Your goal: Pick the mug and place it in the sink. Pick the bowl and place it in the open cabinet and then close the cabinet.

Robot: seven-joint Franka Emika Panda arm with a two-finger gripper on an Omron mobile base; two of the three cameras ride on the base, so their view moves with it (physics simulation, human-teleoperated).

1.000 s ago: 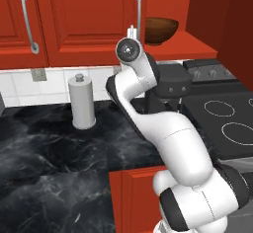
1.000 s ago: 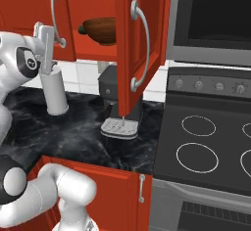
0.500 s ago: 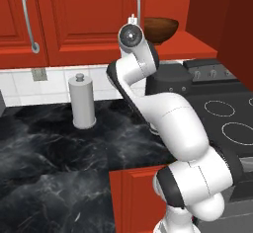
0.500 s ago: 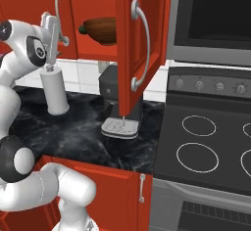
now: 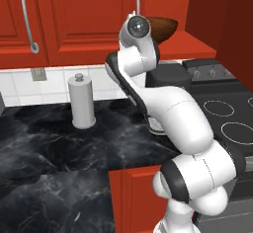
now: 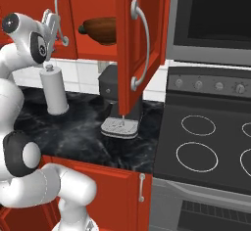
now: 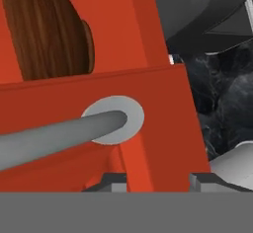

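The gripper (image 6: pixel 53 23) is raised to the upper wall cabinet (image 6: pixel 95 0), right at the long silver handle (image 6: pixel 58 17) of the shut door left of the opening. In the hand view that handle (image 7: pixel 59 133) runs in from the left to its round mount, and the two finger tips (image 7: pixel 114 180) stand either side of a red door edge low in the picture. Whether they are pinching anything cannot be told.

The bowl (image 6: pixel 99 30) lies on the cabinet's red shelf, just right of the gripper. The right-hand door (image 6: pixel 142 39) hangs open towards the near side. On the black marble counter (image 5: pixel 54 153) below, a paper towel holder (image 5: pixel 82 101) stands to the left. A stove (image 6: pixel 206 147) is on the right.
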